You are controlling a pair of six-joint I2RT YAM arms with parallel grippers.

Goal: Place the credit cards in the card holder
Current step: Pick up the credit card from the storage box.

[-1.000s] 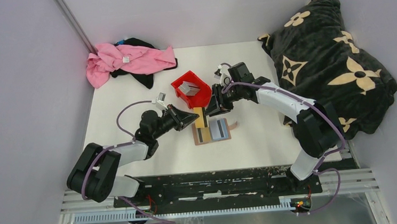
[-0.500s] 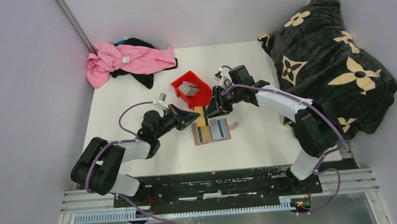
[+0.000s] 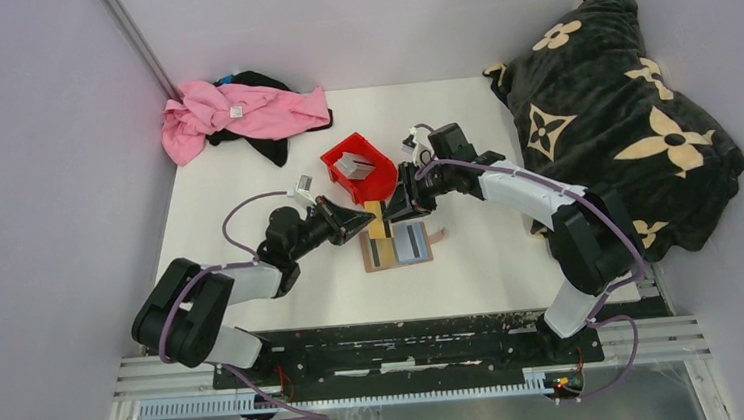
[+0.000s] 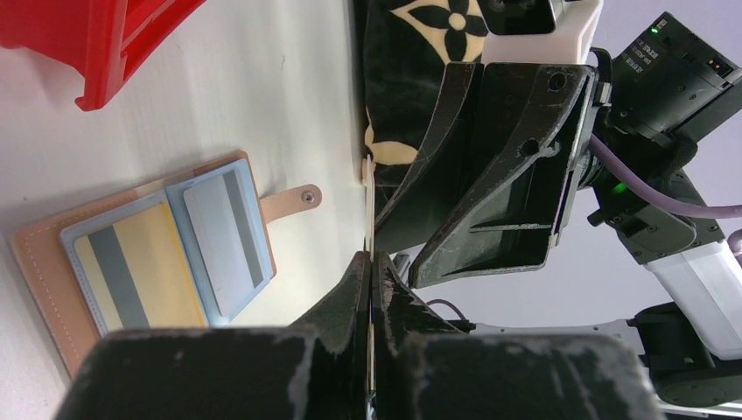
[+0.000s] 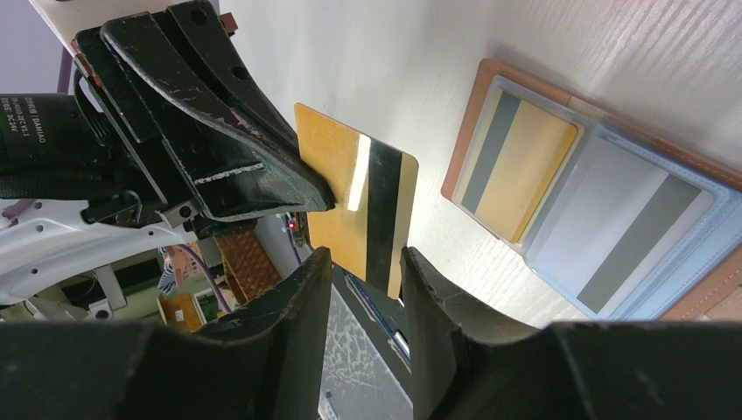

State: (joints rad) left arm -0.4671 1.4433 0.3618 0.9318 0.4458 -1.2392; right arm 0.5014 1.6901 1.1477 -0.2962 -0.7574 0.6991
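Item 1, left gripper: clenched on one edge of a gold card with a dark stripe, over the far edge of the card holder.

Item 2, right gripper: jaws partly apart at the card's other end; we cannot tell whether they touch it.

Item 3, card holder: open flat on the table, with a yellow card and a grey card in its slots.

Hidden: we lose the gold card's lower edge behind the right fingers.

Room: red bin just behind; bare table towards the arms.

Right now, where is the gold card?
Mid-table in the overhead view, the gold card is pinched in the left pincer, between the red bin and the open wallet.
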